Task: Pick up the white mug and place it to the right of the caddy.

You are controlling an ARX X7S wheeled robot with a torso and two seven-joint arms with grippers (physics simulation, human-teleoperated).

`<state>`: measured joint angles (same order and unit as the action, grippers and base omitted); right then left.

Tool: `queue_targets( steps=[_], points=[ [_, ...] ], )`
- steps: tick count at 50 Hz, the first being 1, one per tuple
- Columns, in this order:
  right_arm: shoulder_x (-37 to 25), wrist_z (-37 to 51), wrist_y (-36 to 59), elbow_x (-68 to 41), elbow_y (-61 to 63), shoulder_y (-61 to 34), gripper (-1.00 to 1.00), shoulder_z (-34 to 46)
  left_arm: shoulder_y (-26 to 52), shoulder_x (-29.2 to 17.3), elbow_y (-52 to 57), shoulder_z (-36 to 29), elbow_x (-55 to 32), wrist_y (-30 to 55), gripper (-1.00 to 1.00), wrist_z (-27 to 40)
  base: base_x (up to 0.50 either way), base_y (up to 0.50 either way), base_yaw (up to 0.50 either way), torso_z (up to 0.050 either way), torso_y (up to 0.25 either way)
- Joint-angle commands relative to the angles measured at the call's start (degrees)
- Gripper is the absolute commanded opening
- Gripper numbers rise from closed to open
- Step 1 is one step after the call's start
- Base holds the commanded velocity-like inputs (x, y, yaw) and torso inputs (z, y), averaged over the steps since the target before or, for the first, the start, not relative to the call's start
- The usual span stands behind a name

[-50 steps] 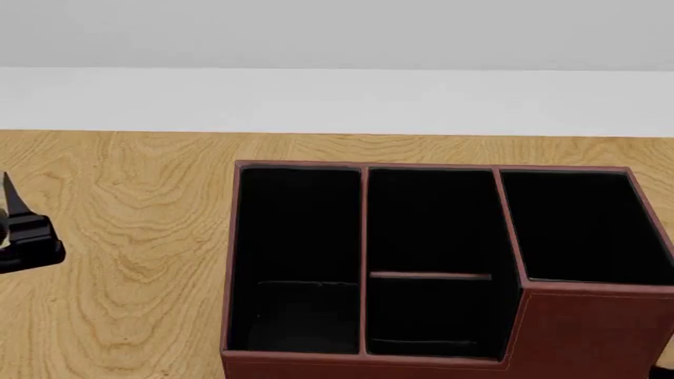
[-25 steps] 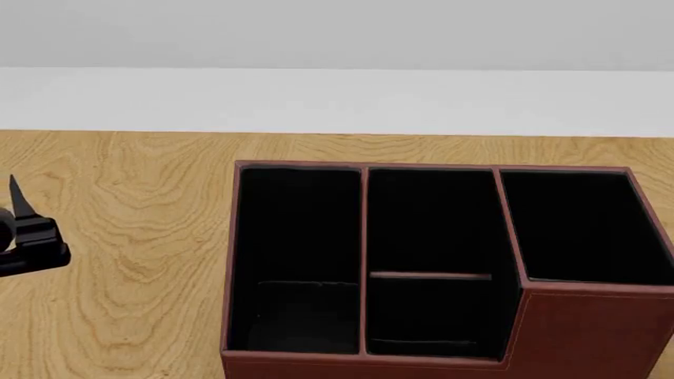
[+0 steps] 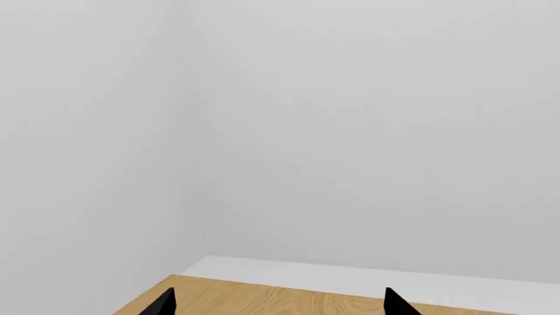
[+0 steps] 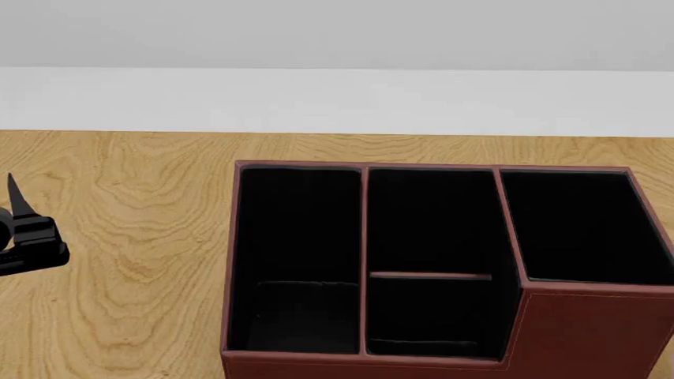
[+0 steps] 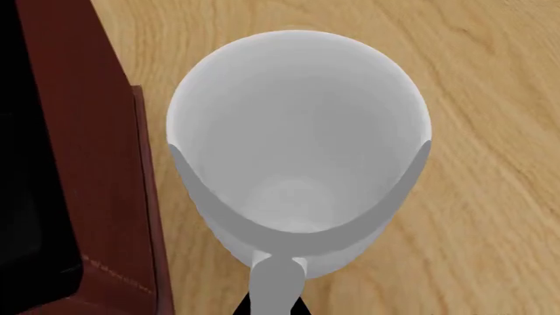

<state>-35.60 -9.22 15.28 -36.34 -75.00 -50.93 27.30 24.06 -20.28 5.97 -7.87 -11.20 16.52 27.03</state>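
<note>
Two risks stand out. The white mug sits just beside the caddy's reddish-brown wall, at about 3 o'clock from it, so a sideways drift could knock the two together; and if the mug is let go while still above the wooden tabletop, it could tip. Whether it already rests on the wood I cannot tell.

Only a dark sliver of the right gripper shows, at the mug's loop handle; it appears to pinch the handle, though its grip cannot be confirmed. The left gripper hangs spread and empty, well off at 9 o'clock from the caddy.

Mug: nothing inside. The caddy's black-lined compartments also look empty.
</note>
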Motion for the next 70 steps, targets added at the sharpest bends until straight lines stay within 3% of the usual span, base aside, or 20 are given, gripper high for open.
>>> queue_targets(
  steps=[1, 25, 49, 50, 70],
  points=[
    [0.83, -1.36, 0.53, 8.49, 0.06, 0.86, -1.0, -7.63, 0.06, -0.04, -0.59, -0.06, 0.04, -0.59, 1.0, 0.11, 0.0, 0.0, 0.0, 0.0, 0.0],
    [2.26, -3.29, 1.42, 25.14, 0.04, 3.85, -1.0, -25.62, 0.65, 0.72, -4.74, -1.25, 0.65, -3.37, 1.0, -0.15, 0.0, 0.0, 0.0, 0.0, 0.0],
    [3.74, -3.95, 2.79, 34.04, 0.03, 5.55, -1.0, -34.19, 0.27, 0.46, -4.76, -1.51, 0.62, -3.35, 1.0, 0.23, 0.0, 0.0, 0.0, 0.0, 0.0],
    [3.76, -4.13, 2.6, 34.24, 0.03, 5.53, 1.0, -34.28, 0.28, 0.45, -4.81, -1.55, 0.66, -3.39, 1.0, 0.24, 0.0, 0.0, 0.0, 0.0, 0.0],
    [3.31, -4.96, 1.38, 35.54, 0.04, 5.79, 1.0, -36.0, 0.18, 0.22, -3.18, -1.68, 0.1, -2.37, 1.0, 0.45, 0.0, 0.0, 0.0, 0.0, 0.0]
  ],
)
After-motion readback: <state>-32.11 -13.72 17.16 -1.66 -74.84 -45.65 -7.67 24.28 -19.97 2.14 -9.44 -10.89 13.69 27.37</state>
